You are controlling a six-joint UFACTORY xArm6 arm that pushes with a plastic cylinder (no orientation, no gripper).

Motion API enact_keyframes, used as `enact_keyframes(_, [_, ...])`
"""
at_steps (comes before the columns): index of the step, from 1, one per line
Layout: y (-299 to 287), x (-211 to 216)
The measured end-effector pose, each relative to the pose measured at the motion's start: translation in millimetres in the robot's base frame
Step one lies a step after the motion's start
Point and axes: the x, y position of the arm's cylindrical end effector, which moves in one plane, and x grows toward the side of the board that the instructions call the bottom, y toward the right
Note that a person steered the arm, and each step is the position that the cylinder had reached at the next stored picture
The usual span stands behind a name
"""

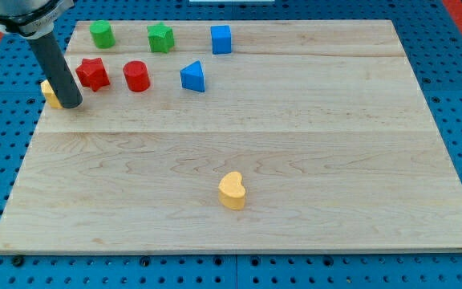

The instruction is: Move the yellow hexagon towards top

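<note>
The yellow hexagon (50, 93) lies at the board's left edge, mostly hidden behind my rod. My tip (70, 103) rests on the board just right of it, touching or nearly touching it. A red star block (92, 73) sits just to the upper right of the tip.
A red cylinder (136, 75) and a blue triangular block (192, 76) lie right of the star. A green cylinder (102, 34), a green star (160, 37) and a blue cube (220, 38) line the top. A yellow heart (232, 190) lies at lower centre. The wooden board (335, 160) sits on blue pegboard.
</note>
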Motion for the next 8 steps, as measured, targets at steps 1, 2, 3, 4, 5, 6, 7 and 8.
enact_keyframes(1, [-8.0, 16.8])
enact_keyframes(2, [-29.1, 9.3])
enact_keyframes(3, [-29.7, -6.9])
enact_keyframes(4, [-29.7, -24.2])
enact_keyframes(5, [-29.7, -38.8])
enact_keyframes(6, [-29.7, -58.2])
enact_keyframes(7, [-29.7, -71.1])
enact_keyframes(8, [-31.3, -66.0])
